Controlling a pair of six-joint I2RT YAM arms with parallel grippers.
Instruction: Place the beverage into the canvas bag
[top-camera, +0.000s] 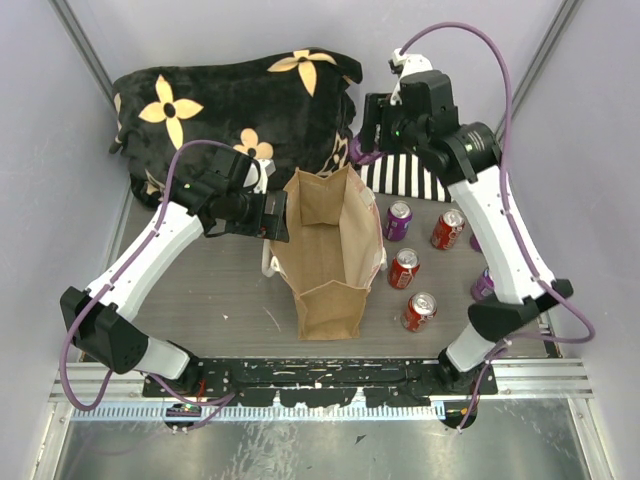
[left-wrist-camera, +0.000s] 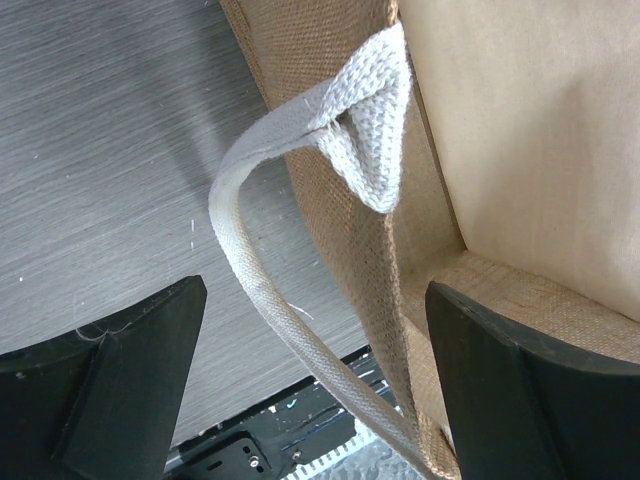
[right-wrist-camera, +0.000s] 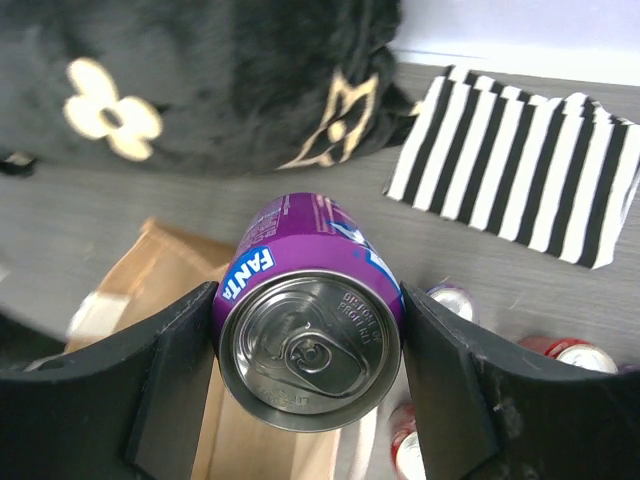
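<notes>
The tan canvas bag (top-camera: 325, 255) stands open in the middle of the table. My left gripper (top-camera: 278, 228) is open at its left rim. In the left wrist view the left gripper (left-wrist-camera: 315, 400) straddles the bag wall (left-wrist-camera: 330, 60) and the cream handle (left-wrist-camera: 260, 290) without pinching them. My right gripper (top-camera: 370, 140) is shut on a purple Fanta can (top-camera: 358, 152), held in the air behind the bag's far end. In the right wrist view the can (right-wrist-camera: 310, 330) sits between the fingers (right-wrist-camera: 170, 390), top facing the camera, with the bag (right-wrist-camera: 165, 270) below and to the left.
A black flowered blanket (top-camera: 230, 100) lies at the back left, and a black-and-white striped cloth (top-camera: 410, 178) at the back right. Right of the bag stand a purple can (top-camera: 398, 221) and red cans (top-camera: 447, 229), (top-camera: 403, 268), (top-camera: 419, 311). Another purple can (top-camera: 483, 285) is half hidden by my right arm.
</notes>
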